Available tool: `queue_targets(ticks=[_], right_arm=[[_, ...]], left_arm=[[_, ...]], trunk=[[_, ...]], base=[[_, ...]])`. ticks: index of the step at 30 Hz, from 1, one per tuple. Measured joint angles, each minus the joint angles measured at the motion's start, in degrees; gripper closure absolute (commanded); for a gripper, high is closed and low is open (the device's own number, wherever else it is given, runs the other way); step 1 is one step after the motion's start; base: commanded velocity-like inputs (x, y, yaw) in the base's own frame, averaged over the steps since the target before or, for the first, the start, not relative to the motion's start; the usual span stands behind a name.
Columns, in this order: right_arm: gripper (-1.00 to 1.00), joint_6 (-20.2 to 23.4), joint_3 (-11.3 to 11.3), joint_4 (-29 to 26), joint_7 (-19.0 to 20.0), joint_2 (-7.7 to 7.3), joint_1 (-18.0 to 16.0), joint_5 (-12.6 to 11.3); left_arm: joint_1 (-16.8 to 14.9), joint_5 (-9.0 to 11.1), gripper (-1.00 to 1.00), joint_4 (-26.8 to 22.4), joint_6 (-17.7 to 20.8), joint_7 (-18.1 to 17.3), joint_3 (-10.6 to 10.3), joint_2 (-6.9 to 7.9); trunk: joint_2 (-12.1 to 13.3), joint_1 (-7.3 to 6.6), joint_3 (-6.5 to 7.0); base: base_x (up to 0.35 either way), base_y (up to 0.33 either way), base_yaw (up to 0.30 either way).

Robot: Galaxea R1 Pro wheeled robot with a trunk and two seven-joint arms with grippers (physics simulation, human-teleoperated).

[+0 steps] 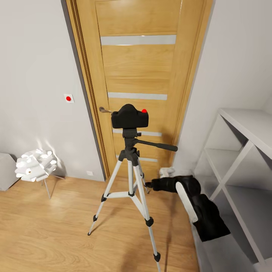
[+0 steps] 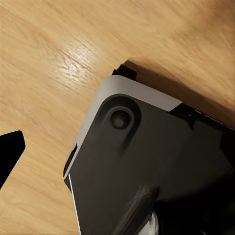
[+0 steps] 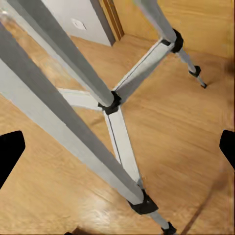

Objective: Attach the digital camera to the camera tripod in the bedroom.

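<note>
Because the digital camera sits level on the black head of the camera tripod, at the centre of the head view before the oak door, the attachment looks done. The right end effector, low and right of centre beside a tripod leg, is spread wide and grasps nothing. Whether the left end effector is released or clenched I cannot tell.
</note>
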Motion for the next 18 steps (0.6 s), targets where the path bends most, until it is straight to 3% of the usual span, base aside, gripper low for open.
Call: queue_targets(ticks=[8,10,14,18], right_arm=[[-1.0,0.04,-0.06,2.56,-0.3,-5.75,11.31,0.07],[-1.0,0.05,-0.09,9.13,-0.44,-7.06,14.81,0.18],[-1.0,-0.47,-0.08,18.06,-0.53,-7.59,16.17,0.53],[-1.0,-10.4,-0.05,33.04,-0.45,-7.71,16.87,3.77]], left_arm=[[0.0,0.03,-1.0,0.01,0.0,-0.01,-0.01,-0.01],[-0.01,0.07,-1.0,0.04,0.0,-0.01,-0.01,0.01],[0.0,0.08,-1.0,0.07,0.0,0.0,-0.01,-0.01],[0.0,0.08,-1.0,0.08,0.01,0.0,-0.01,-0.01]], trunk=[[0.01,0.01,0.01],[0.01,0.01,0.01],[0.01,0.01,0.01],[0.01,0.01,0.0]], base=[[0.0,0.0,0.0],[0.0,0.0,0.0],[0.0,0.0,0.0],[0.0,0.0,0.0]])
